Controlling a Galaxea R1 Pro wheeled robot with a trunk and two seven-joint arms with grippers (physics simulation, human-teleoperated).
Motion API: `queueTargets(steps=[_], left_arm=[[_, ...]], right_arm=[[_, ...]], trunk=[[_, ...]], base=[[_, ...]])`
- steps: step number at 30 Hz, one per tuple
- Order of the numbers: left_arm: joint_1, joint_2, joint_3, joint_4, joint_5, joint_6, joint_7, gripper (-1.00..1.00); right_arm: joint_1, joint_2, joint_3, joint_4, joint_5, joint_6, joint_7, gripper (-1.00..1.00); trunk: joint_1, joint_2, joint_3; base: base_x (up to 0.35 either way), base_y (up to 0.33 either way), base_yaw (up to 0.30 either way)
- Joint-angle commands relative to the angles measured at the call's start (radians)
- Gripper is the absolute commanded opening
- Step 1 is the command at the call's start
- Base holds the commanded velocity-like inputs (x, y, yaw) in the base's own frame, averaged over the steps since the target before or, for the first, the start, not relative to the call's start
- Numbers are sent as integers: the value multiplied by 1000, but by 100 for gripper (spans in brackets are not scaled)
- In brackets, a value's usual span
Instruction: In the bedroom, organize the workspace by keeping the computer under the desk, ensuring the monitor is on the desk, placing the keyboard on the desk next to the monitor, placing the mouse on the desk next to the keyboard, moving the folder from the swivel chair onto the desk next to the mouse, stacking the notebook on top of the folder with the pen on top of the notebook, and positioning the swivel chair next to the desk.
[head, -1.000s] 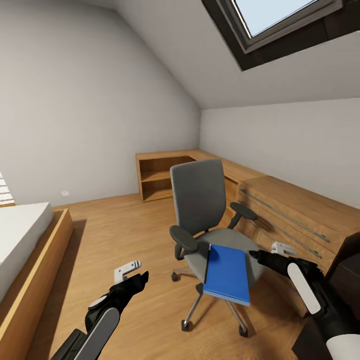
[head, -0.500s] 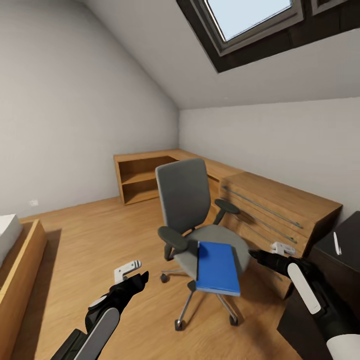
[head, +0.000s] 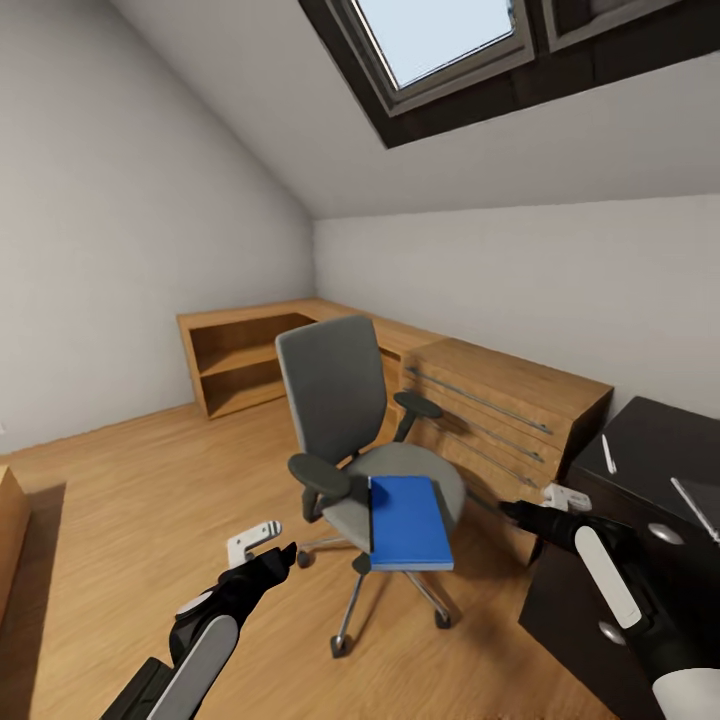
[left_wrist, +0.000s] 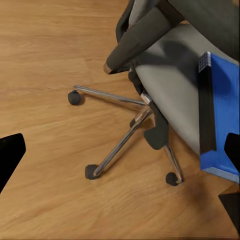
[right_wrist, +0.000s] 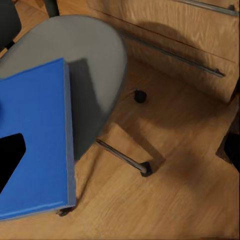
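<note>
Wooden flooring is seen beneath a grey swivel chair (head: 365, 440), on whose seat a blue folder (head: 408, 520) is laid lengthwise toward the robot. The open, empty right gripper (head: 520, 512) is held nearer it than the open left gripper (head: 270, 555).

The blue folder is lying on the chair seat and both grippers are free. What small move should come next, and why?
Probably ease the right gripper forward and down toward the blue folder. The folder lies flat on the swivel chair seat, overhanging its front edge, and this gripper hovers just beside it, open and empty; the left gripper is farther off.
</note>
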Motion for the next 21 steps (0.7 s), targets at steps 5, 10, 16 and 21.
queueTargets(steps=[5, 10, 16, 21], left_arm=[[-1, 1, -2, -2, 7, 1, 8, 100], [-1, 1, -2, -2, 7, 1, 8, 100], [-1, 1, -2, -2, 7, 1, 8, 100], [-1, 1, -2, -2, 7, 1, 8, 100]], right_arm=[[-1, 0, 0, -1, -10, 4, -7, 100], [-1, 0, 0, -1, -11, 4, -7, 100], [-1, 1, 1, 0, -11, 4, -7, 100], [-1, 0, 0, 1, -11, 4, -7, 100]], trunk=[[0, -1, -1], [0, -1, -3], [0, -1, -3], [0, -1, -3]], base=[[-1, 3, -297], [0, 1, -213], [0, 0, -29], [-5, 40, -4]])
